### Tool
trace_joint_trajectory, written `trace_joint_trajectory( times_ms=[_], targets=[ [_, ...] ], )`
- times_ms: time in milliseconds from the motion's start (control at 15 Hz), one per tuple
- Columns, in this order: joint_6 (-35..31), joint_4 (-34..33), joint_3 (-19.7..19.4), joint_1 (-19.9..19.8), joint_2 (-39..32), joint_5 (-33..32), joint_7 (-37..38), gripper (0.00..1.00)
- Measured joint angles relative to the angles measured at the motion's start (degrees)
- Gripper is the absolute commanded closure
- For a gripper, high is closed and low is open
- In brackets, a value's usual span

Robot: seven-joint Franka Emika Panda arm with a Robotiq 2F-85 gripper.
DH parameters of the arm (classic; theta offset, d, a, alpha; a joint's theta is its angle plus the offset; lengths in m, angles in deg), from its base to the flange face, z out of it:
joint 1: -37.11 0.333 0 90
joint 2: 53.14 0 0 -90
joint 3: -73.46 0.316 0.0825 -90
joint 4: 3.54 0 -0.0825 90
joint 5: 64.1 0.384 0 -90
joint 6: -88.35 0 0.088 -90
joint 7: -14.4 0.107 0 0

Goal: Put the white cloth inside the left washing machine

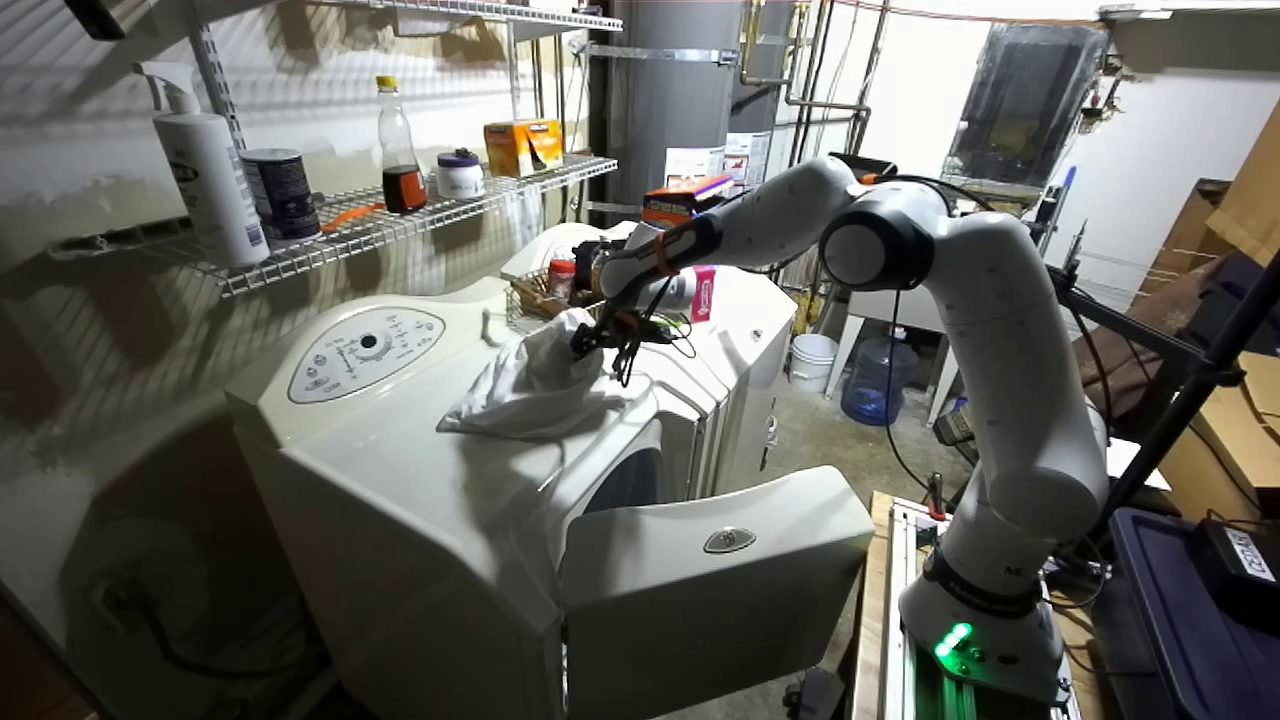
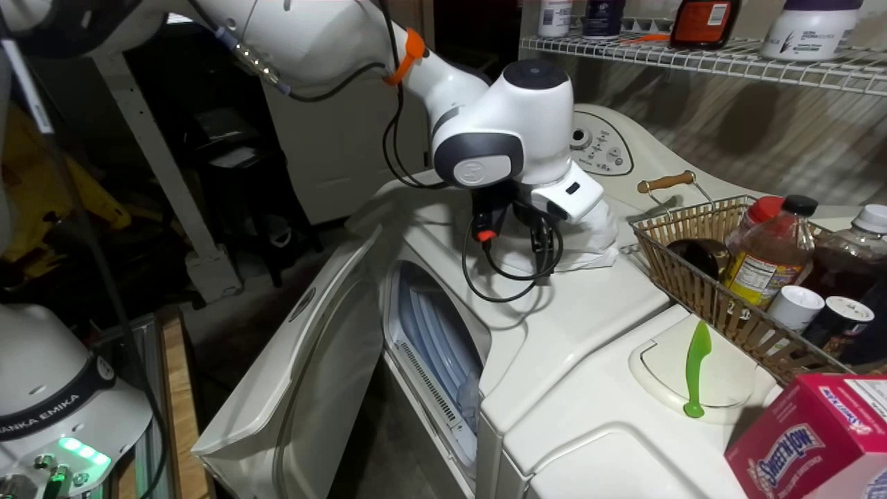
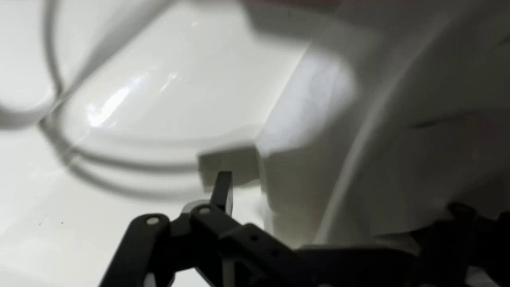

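— Nearest the camera, what does the pink box (image 2: 807,443) say in an exterior view?

— Sweet'N Low. Back on the wire shelf (image 2: 721,64), a white jar (image 2: 807,34) reads "ULTRA", its smaller print blurred, and the arm's base (image 2: 55,409) shows "EMIKA".

— And the white cloth (image 1: 525,385)?

— Bunched on top of the left washing machine (image 1: 380,450), whose door (image 1: 700,600) stands open.

— Where's that from the gripper (image 3: 342,191)?

— Right at it: the fingers (image 3: 223,191) stand wide apart, and the wrist view shows cloth in the gap between them. Whether either finger touches it, I can't tell.

Box (image 2: 797,450): "Sweet'N Low"; robot (image 2: 52,378): apparently "Franka Emika".
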State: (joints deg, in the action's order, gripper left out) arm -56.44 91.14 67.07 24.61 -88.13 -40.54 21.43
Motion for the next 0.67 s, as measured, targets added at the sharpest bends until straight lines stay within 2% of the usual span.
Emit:
trace_joint_trajectory(
  times_ms=[267,667],
  targets=[
    [-7.39,-0.15,0.85,-0.08,-2.76,-0.26,0.24,0.0],
    [-8.98,-2.38,7.08,-2.97,-3.21,3.72,0.54,0.0]
  ],
)
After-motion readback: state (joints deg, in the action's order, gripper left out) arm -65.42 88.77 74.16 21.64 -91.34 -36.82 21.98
